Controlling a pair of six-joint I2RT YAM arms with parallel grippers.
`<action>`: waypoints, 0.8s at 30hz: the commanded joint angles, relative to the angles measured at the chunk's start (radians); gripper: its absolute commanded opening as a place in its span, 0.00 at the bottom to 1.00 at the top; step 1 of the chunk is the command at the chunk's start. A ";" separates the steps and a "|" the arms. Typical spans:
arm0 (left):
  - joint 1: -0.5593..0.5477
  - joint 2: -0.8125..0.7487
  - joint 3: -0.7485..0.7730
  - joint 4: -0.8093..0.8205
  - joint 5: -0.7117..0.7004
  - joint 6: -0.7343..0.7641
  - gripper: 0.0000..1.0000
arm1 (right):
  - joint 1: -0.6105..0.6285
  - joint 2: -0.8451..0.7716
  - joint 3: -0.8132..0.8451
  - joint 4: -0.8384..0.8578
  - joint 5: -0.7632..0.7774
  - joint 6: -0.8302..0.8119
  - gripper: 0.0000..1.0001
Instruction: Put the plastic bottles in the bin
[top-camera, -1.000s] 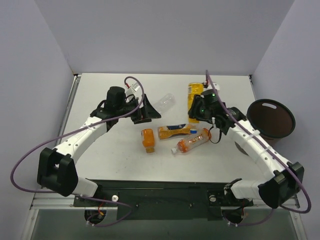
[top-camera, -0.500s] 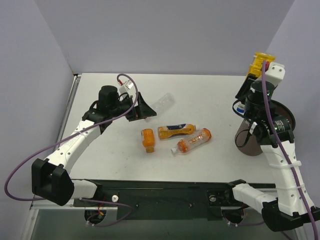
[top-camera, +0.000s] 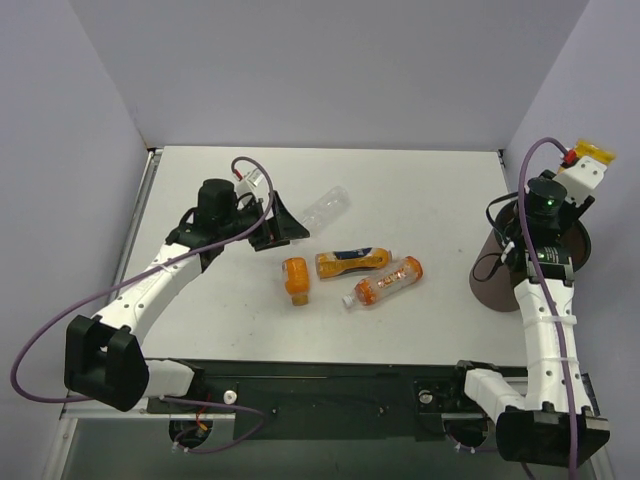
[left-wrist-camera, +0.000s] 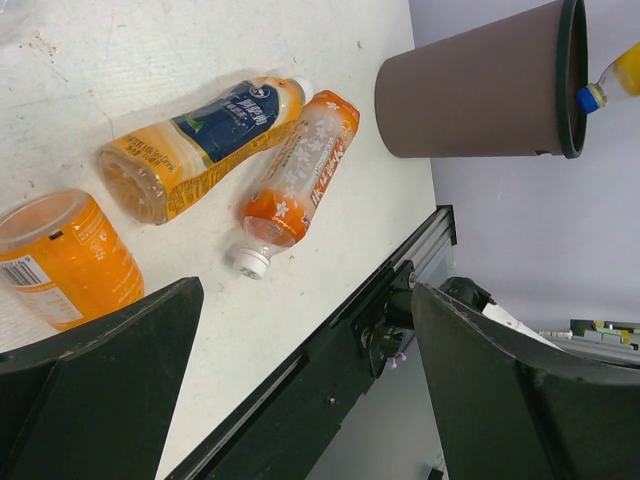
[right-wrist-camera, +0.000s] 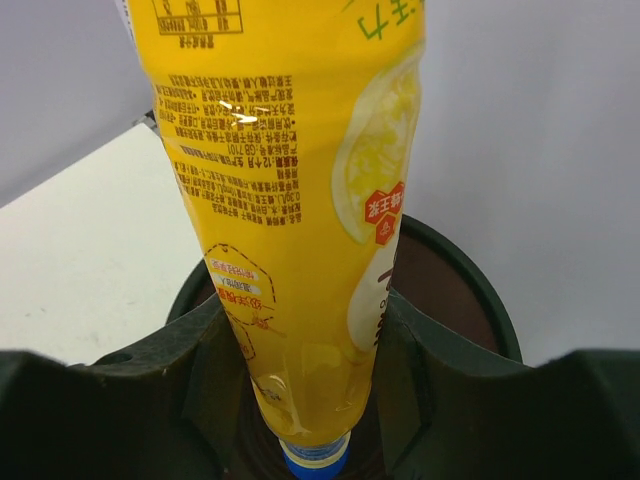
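Note:
My right gripper (top-camera: 572, 180) is shut on the yellow bottle (top-camera: 594, 152) and holds it cap down over the round brown bin (top-camera: 496, 285). In the right wrist view the yellow bottle (right-wrist-camera: 290, 200) sits between my fingers (right-wrist-camera: 215, 345), with its blue cap (right-wrist-camera: 315, 455) over the bin's opening. My left gripper (top-camera: 285, 225) is open and empty beside the clear bottle (top-camera: 325, 207). Three orange bottles lie mid-table: a squat one (top-camera: 296, 278), a dark-labelled one (top-camera: 352, 262) and a patterned one (top-camera: 385, 283). They also show in the left wrist view (left-wrist-camera: 200, 140), as does the bin (left-wrist-camera: 480, 85).
The table's black front rail (top-camera: 330, 385) runs along the near edge. Grey walls close in the left, back and right sides. The bin stands at the table's right edge.
My right gripper lifted the yellow bottle off the table and carried it right to above the bin. The bottle now hangs cap down. My left gripper has hardly moved.

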 joint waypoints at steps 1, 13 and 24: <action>0.020 -0.020 0.003 0.035 0.002 -0.001 0.97 | -0.042 0.020 -0.022 0.125 -0.002 0.035 0.25; 0.029 -0.015 0.001 0.012 -0.010 0.009 0.97 | -0.040 0.061 0.061 0.023 -0.060 0.095 1.00; 0.029 -0.018 0.003 -0.080 -0.088 0.048 0.97 | 0.347 0.074 0.265 -0.190 -0.159 0.173 1.00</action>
